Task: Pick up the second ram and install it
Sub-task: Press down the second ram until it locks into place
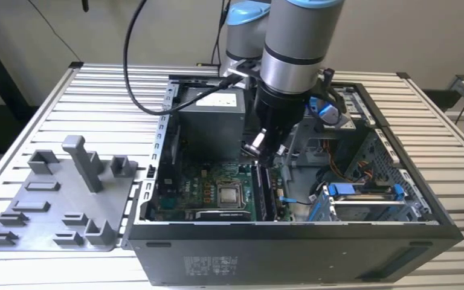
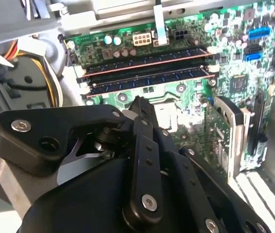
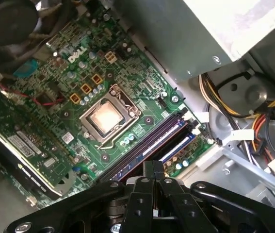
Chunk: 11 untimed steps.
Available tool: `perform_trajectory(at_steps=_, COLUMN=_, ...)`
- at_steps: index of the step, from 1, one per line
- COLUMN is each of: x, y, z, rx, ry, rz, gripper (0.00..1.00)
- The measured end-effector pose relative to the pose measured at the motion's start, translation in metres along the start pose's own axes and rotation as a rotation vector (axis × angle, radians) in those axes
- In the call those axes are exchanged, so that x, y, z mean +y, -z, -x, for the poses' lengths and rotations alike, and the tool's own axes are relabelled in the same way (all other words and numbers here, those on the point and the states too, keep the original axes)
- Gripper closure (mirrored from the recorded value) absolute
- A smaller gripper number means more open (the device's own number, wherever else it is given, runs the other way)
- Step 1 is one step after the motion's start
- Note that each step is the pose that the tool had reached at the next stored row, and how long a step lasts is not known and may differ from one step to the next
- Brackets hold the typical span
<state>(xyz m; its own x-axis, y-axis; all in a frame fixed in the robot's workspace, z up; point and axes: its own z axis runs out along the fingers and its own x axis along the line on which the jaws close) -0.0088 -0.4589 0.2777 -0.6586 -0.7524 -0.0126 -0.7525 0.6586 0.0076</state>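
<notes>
The black linkage-fingered tool [image 2: 139, 104] hangs inside the open dark-grey computer case [image 1: 296, 254] on the slatted metal counter [image 1: 103, 90], fingers drawn together, gripping nothing. In the second wrist view, the long dark-blue second ram [image 2: 149, 76] sits in its slot on the green motherboard [image 2: 234, 73], at the tool's twelve o'clock, beside another stick [image 2: 147, 62]. A grey plastic fixture [image 1: 63, 199] lies at the case's nine o'clock.

Pincer [image 3: 153, 171] over second ram [image 3: 149, 145] in motherboard [image 3: 55, 82] slot.
</notes>
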Motion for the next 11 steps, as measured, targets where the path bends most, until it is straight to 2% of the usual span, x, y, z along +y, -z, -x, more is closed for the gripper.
perform_trajectory(at_steps=3, x=0.0, y=-0.0007, z=0.0, rx=-0.0019, ry=0.055, rz=-0.002, gripper=0.89)
perform_trajectory(at_steps=11, x=-0.0001, y=-0.0059, z=-0.0001, rx=-0.0012, ry=0.198, rz=-0.0003, gripper=0.89)
